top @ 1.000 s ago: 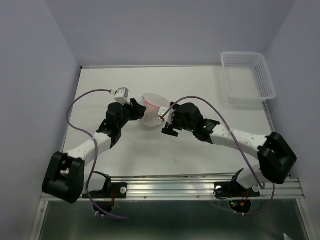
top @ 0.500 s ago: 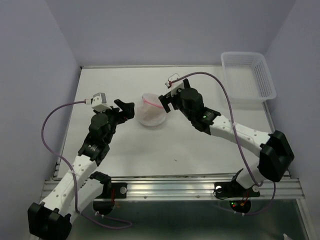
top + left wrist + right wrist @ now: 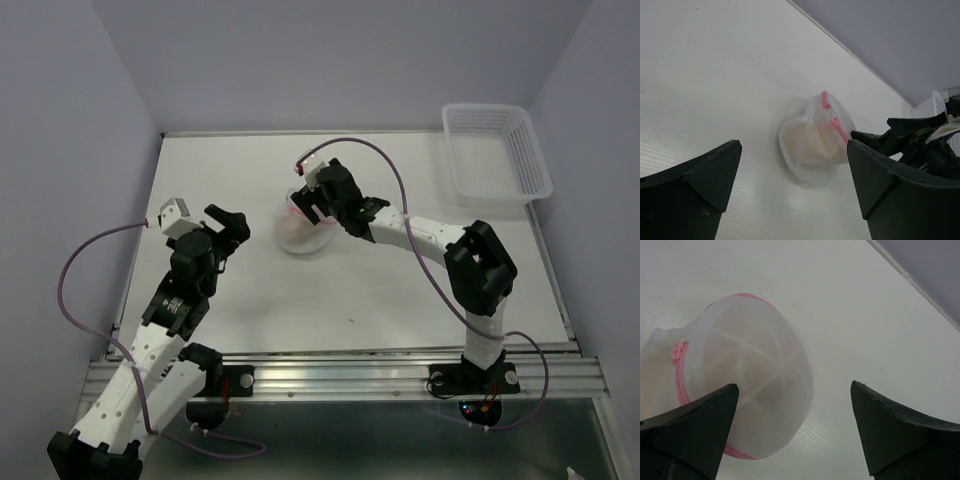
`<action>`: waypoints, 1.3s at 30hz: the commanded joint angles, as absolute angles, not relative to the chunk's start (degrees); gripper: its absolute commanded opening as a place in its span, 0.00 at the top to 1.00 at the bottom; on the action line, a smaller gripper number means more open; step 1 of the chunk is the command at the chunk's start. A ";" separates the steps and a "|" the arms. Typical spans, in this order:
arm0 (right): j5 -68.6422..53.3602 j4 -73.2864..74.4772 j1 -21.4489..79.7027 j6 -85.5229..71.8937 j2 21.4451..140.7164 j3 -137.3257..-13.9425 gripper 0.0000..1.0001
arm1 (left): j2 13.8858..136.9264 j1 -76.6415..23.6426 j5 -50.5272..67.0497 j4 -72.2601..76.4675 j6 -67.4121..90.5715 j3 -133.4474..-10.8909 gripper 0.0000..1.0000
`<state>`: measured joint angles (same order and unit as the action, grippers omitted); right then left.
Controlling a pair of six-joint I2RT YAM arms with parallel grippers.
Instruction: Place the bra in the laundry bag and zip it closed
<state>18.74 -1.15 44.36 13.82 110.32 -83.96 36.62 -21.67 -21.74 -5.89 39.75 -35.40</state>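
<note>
Your left gripper (image 3: pixel 236 225) was wide open and held nothing, toward the table's (image 3: pixel 400 300) left edge. Farther in, the laundry bag (image 3: pixel 305 240) sat mid-table with the bra (image 3: pixel 807 142) inside. Your right gripper (image 3: pixel 303 207) hung just over it, open and empty too. I could not tell if the pink zipper (image 3: pixel 832 122) was fully shut, so looking closely before pulling away seemed best.

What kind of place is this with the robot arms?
Probably a robot lab test booth: left arm and right arm bolted to a metal rail at a white table, plain walls boxed around it.
</note>
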 commanded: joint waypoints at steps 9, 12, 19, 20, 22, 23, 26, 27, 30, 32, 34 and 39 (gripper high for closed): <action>16.44 -2.72 54.84 17.75 109.51 -76.12 0.00 | 36.91 -21.53 -24.26 -5.98 41.22 -34.28 0.01; 16.17 -3.33 55.37 17.67 107.85 -74.71 0.00 | 37.97 -21.53 -24.08 -5.45 41.22 -34.28 0.01; 27.24 -4.66 55.37 12.05 100.30 -76.46 0.00 | 40.16 -21.53 -23.91 -4.39 41.66 -35.68 0.01; 27.51 -4.66 54.59 11.08 98.63 -76.46 0.00 | 40.25 -21.53 -24.17 -4.48 41.66 -35.94 0.01; 27.42 -4.31 51.09 6.61 93.53 -75.41 0.00 | 39.90 -21.53 -25.04 -5.01 41.66 -36.74 0.01; 27.42 -3.78 51.06 4.33 91.86 -74.98 0.00 | 39.73 -21.53 -25.05 -5.01 41.75 -37.09 0.01; 27.16 -0.18 39.08 -6.56 85.53 -72.52 0.00 | 38.67 -21.45 -29.51 -9.30 42.89 -39.28 0.01; 27.16 0.61 36.15 -8.85 83.78 -71.29 0.00 | 38.50 -21.36 -30.66 -10.27 43.15 -39.90 0.01; 25.59 3.60 23.62 -16.86 77.10 -65.49 0.00 | 37.79 -21.18 -33.30 -12.65 43.51 -41.74 0.01; 25.40 3.95 16.65 -21.52 74.54 -61.98 0.00 | 37.88 -21.01 -34.01 -12.57 43.68 -41.92 0.01; 24.26 4.57 8.37 -24.51 72.17 -57.50 0.00 | 38.41 -20.74 -33.49 -11.26 44.47 -41.75 0.01; 33.39 3.61 6.33 -24.61 66.11 -50.73 0.00 | 42.97 -20.39 -34.62 -10.54 46.30 -42.80 0.01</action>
